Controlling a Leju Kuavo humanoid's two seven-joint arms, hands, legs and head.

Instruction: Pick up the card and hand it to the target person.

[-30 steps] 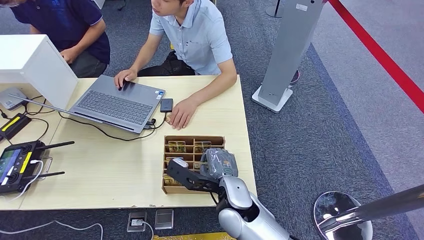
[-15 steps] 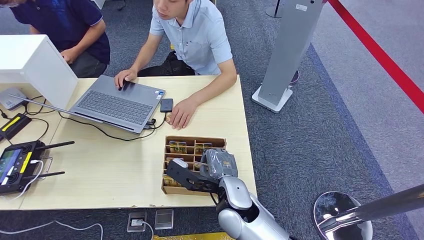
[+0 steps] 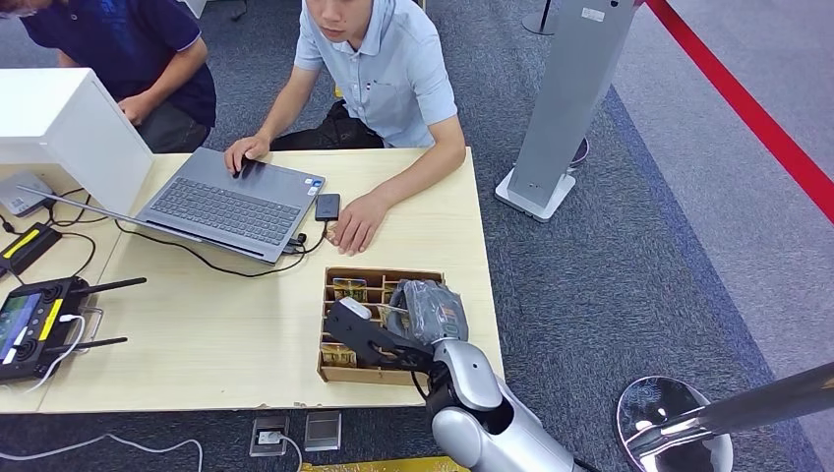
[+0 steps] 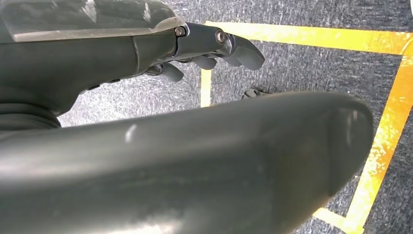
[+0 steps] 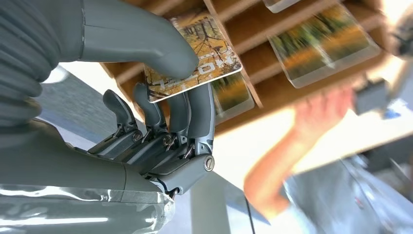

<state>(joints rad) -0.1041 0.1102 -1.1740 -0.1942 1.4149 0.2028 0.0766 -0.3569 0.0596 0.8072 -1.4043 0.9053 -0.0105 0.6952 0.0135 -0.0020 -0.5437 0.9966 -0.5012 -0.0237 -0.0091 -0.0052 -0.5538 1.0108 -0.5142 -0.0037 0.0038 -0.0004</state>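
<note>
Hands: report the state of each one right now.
Left hand: holds nothing, fingers open over the floor.
Right hand: pinches a card between thumb and fingers above the wooden card box.

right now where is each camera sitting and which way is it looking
Head view: high on the robot's body, looking forward and down at the table, the card box and two seated people; the silver right arm enters from below.
Left wrist view: behind the left hand, which hangs open and empty over grey carpet with yellow floor tape.
Right wrist view: behind the right hand, which pinches a card by the box.
Shared: head and right wrist views both show the right hand, the box and a person's hand.
</note>
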